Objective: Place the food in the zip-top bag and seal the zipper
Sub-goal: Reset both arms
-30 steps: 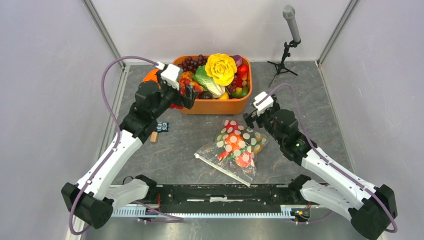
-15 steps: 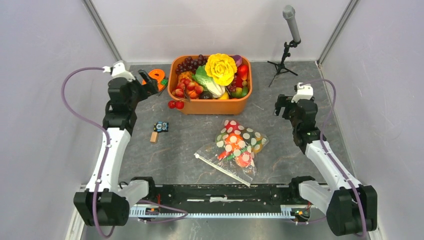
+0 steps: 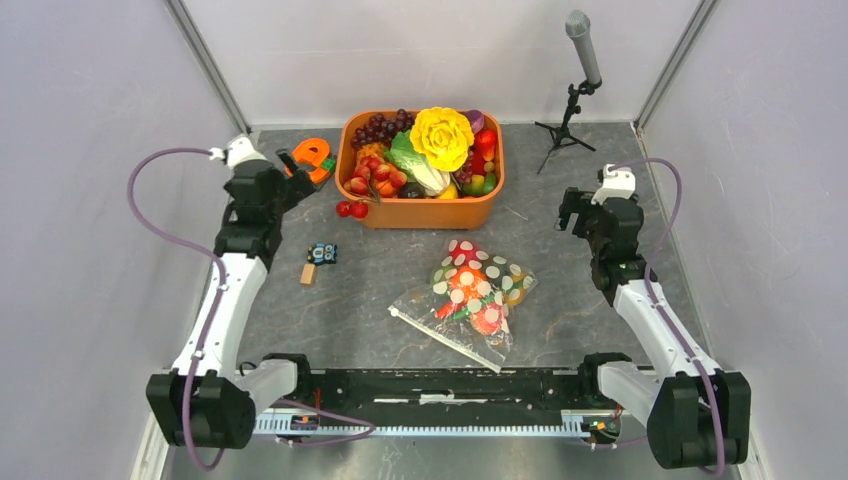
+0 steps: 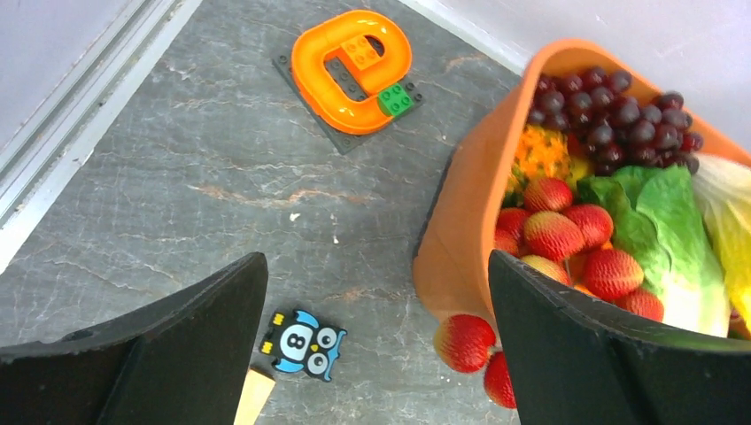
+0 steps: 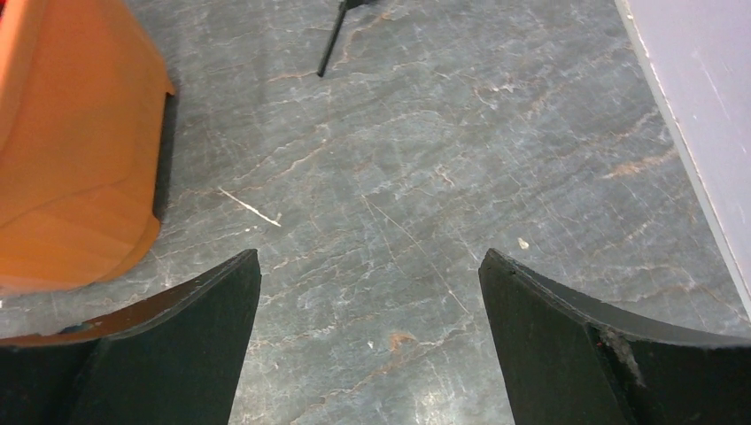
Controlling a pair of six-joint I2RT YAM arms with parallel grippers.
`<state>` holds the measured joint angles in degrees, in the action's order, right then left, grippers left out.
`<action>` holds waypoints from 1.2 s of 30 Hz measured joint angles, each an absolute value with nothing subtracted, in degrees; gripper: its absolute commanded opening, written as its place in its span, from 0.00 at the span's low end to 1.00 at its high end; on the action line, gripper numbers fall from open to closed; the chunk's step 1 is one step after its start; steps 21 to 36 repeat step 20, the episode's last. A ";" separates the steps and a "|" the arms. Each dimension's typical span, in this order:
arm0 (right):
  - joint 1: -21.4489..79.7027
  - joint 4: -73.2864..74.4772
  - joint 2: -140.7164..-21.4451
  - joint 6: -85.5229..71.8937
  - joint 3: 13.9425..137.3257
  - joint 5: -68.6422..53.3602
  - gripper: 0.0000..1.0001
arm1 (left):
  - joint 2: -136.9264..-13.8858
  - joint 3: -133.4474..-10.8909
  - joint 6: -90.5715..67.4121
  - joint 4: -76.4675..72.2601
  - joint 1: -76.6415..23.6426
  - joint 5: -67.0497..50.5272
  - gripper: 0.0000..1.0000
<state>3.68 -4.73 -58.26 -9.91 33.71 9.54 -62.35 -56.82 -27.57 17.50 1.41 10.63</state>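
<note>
The dotted clear zip-top bag [image 3: 497, 275] lies flat at the table's middle with red, orange and green toy food [image 3: 466, 283] inside it. Its whitish zipper [image 3: 445, 341] runs along the near edge. Two red strawberries [image 3: 351, 209] hang over the tub's front-left rim; they also show in the left wrist view [image 4: 465, 343]. My left gripper [image 3: 292, 172] is open and empty at the far left, hovering left of the tub [image 4: 376, 341]. My right gripper [image 3: 567, 210] is open and empty at the right, over bare table [image 5: 370, 345].
An orange tub [image 3: 420, 212] heaped with toy fruit, grapes and a yellow flower stands at the back. An orange brick ring [image 3: 312, 157], an owl tile [image 3: 321, 253] and a wooden block [image 3: 308, 274] lie at the left. A microphone stand [image 3: 572, 110] stands at the back right.
My left arm has drawn back from the tub toward the far left. My right arm has drawn back from the bag toward the right. The bag has not moved.
</note>
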 measured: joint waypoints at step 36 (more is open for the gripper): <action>3.70 -6.48 -59.33 -8.14 34.04 3.53 0.98 | -59.20 -54.26 -25.21 13.37 -10.74 30.52 1.00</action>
